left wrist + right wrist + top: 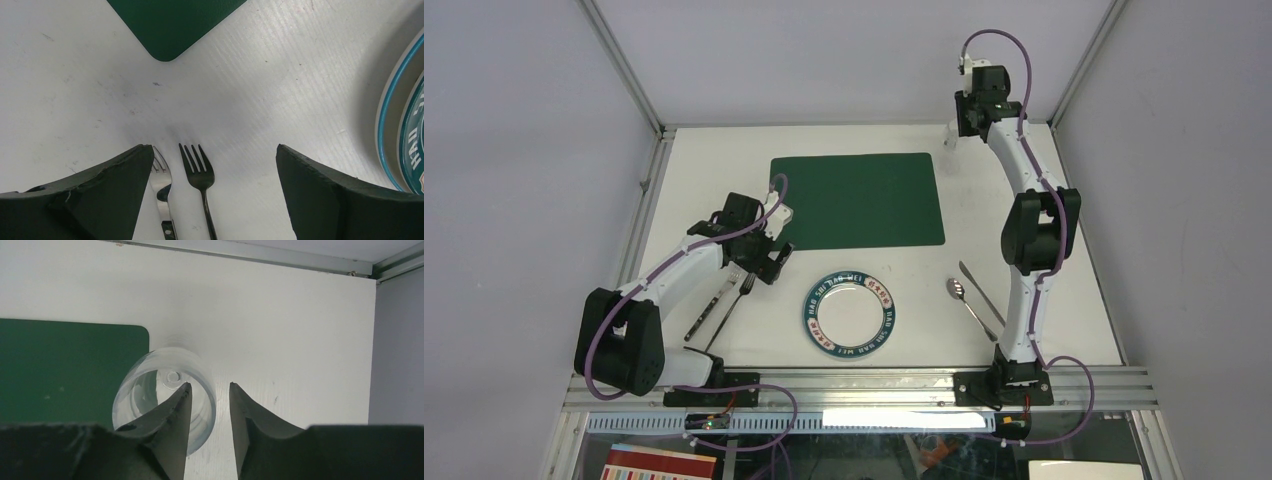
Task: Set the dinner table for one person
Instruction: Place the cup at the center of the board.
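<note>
**Seven Pieces on One Table**

One dinner table (pixel 714 160) carries one green placemat (pixel 857 200), one blue-rimmed plate (pixel 810 312), one clear glass (pixel 145 390), one spoon (pixel 972 310), one knife (pixel 982 294) and two forks: a silver fork (pixel 161 172) and a dark fork (pixel 198 169).

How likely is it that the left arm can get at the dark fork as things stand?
Probably yes. The left gripper hangs open over the dark fork, its prongs lying between the jaws, nothing covering it. The silver fork close beside might get caught too.
</note>
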`<state>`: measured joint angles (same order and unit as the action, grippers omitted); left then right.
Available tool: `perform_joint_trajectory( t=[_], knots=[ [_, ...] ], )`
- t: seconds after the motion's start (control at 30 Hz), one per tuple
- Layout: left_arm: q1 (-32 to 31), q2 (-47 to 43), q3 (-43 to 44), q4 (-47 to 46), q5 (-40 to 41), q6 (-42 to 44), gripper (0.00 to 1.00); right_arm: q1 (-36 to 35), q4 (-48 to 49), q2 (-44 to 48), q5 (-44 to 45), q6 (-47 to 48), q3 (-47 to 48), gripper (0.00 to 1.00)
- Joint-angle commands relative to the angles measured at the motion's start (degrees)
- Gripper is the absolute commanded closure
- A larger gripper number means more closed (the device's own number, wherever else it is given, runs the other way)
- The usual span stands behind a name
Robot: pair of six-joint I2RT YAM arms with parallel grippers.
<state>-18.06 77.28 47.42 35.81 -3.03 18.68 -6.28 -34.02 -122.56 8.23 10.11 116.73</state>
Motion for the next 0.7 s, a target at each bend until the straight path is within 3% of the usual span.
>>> perform_joint_trajectory(
  t=[0.0,0.53,0.67],
  knots=[
    [-0.6,-1.7,-0.1,-2.2,0.0,-0.6,0.01,0.3,3.8,0.5,-0.4,0.7,3.2,0.63],
    [-0.7,-1.4,-0.5,-2.2,-0.1,-0.8,0.01,0.4,8.0,1.1,0.7,1.4,5.3,0.62],
    [-0.7,-2.1,-0.6,-2.2,-0.7,-0.9,0.01,0.5,13.1,2.4,2.1,1.7,3.8,0.61]
  ],
)
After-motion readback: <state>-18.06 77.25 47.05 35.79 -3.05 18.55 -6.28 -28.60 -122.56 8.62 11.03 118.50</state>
